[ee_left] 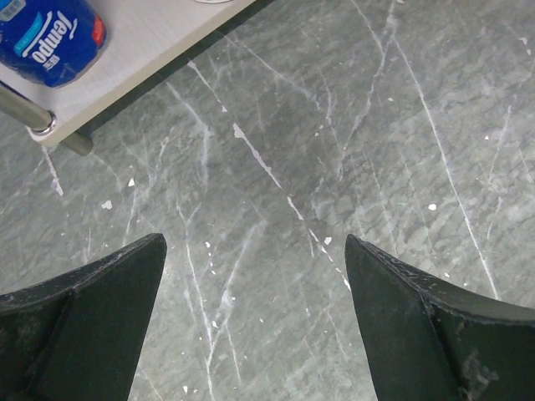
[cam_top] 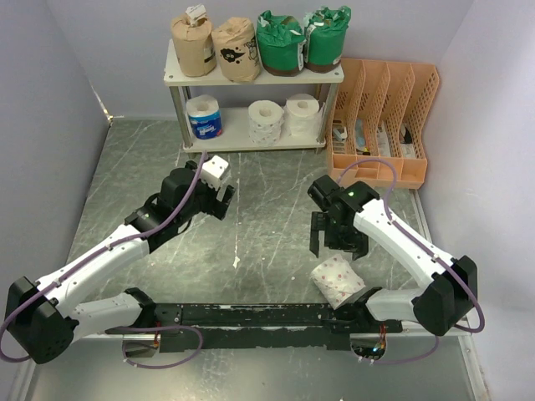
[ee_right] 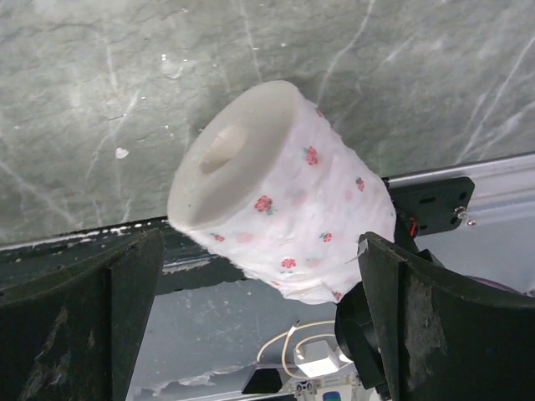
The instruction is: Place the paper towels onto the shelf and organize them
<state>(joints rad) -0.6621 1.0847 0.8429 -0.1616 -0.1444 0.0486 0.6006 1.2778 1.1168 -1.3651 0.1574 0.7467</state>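
Observation:
The shelf (cam_top: 180, 77) stands at the back. Its top board holds two brown-wrapped rolls (cam_top: 194, 46) and two green-wrapped rolls (cam_top: 280, 42). Its lower board holds a blue-wrapped roll (cam_top: 204, 117) and two white rolls (cam_top: 266, 122). The blue roll also shows in the left wrist view (ee_left: 50, 38). A white roll with red flowers (cam_top: 337, 280) lies tilted against the right arm's base, and also shows in the right wrist view (ee_right: 280, 192). My right gripper (cam_top: 336, 248) is open just above and behind it. My left gripper (cam_top: 219, 203) is open and empty over bare tabletop in front of the shelf.
An orange slotted file organizer (cam_top: 380, 117) stands right of the shelf. A black rail (cam_top: 251, 316) runs between the arm bases at the near edge. White walls close in the left, back and right sides.

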